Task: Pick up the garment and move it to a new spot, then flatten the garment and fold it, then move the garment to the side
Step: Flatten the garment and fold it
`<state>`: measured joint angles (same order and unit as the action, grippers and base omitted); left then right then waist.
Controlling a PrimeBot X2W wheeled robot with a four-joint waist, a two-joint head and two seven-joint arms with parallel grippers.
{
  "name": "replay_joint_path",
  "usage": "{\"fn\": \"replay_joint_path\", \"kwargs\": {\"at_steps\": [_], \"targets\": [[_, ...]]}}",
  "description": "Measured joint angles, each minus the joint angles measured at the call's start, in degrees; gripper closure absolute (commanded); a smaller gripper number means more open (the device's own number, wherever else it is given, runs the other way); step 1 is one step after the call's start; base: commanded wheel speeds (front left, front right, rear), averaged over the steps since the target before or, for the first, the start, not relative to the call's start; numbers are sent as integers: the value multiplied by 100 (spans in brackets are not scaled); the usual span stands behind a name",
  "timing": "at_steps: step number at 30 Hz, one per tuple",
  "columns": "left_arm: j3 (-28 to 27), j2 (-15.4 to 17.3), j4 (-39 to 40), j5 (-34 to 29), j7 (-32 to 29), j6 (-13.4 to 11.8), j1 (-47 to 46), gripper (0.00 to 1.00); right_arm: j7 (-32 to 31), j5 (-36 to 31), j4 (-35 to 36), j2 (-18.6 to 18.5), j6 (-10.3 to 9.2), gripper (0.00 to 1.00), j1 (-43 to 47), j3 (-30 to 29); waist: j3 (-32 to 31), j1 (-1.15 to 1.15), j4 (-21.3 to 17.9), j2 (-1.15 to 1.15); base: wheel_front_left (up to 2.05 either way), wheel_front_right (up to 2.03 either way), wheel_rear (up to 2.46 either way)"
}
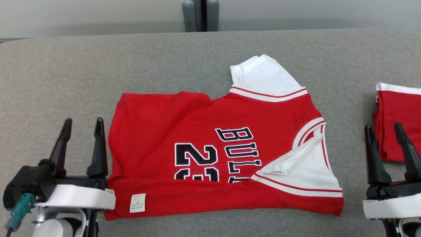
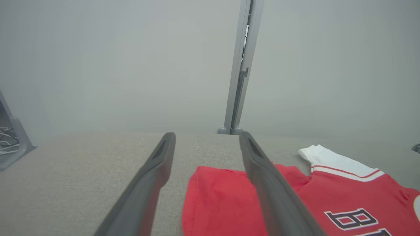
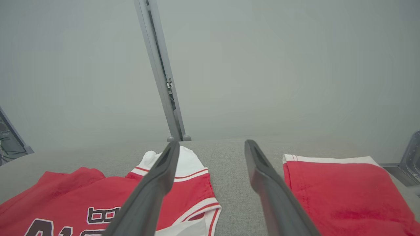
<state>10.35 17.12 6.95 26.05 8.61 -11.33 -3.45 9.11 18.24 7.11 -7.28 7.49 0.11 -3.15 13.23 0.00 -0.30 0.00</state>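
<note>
A red garment (image 1: 197,131) with white sleeves and dark lettering lies across the middle of the grey table (image 1: 65,72), its near edge folded up over the number. A white label shows on that fold. My left gripper (image 1: 82,124) stands open just off the garment's left edge, nothing between its fingers. My right gripper (image 1: 384,128) stands open off the garment's right edge, also holding nothing. In the left wrist view the open fingers (image 2: 157,177) frame bare table and the garment's corner (image 2: 216,203). In the right wrist view the garment (image 3: 75,196) lies left of the fingers (image 3: 262,177).
A second, folded red garment (image 1: 398,121) with white trim lies at the table's right edge, just beyond my right gripper, and shows too in the right wrist view (image 3: 338,193). A grey post (image 1: 200,14) stands behind the table's far edge.
</note>
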Motion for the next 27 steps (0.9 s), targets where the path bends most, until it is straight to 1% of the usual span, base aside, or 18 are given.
{"fn": "replay_joint_path", "kwargs": {"at_steps": [3,7,12,18,20,23,27], "targets": [[-32,44,5,-125,38,-94,-82,0,-1,-99,33,13,0,0,-96,7,13,0,9,0,0,0,0],[46,107,-48,-201,-52,-100,-83,0,-35,-133,35,78,0,0,-99,0,24,0,41,0,0,0,0],[115,63,-76,-183,-78,-91,-86,0,-52,-141,14,130,0,0,-98,4,90,0,61,0,0,0,0],[163,97,-80,-189,-99,-74,-253,0,-52,-114,9,153,0,0,-158,64,195,0,20,0,0,0,0],[204,135,-97,-189,-154,-20,-412,0,-52,-105,5,155,0,0,-215,84,240,0,-3,0,0,0,0],[283,177,-185,-180,-315,131,-803,0,-52,-93,-5,170,0,0,-240,127,335,0,-37,0,0,0,0],[377,286,-658,-90,-698,433,-1528,0,-49,-68,-55,177,0,0,-432,254,472,0,-119,0,0,0,0]]}}
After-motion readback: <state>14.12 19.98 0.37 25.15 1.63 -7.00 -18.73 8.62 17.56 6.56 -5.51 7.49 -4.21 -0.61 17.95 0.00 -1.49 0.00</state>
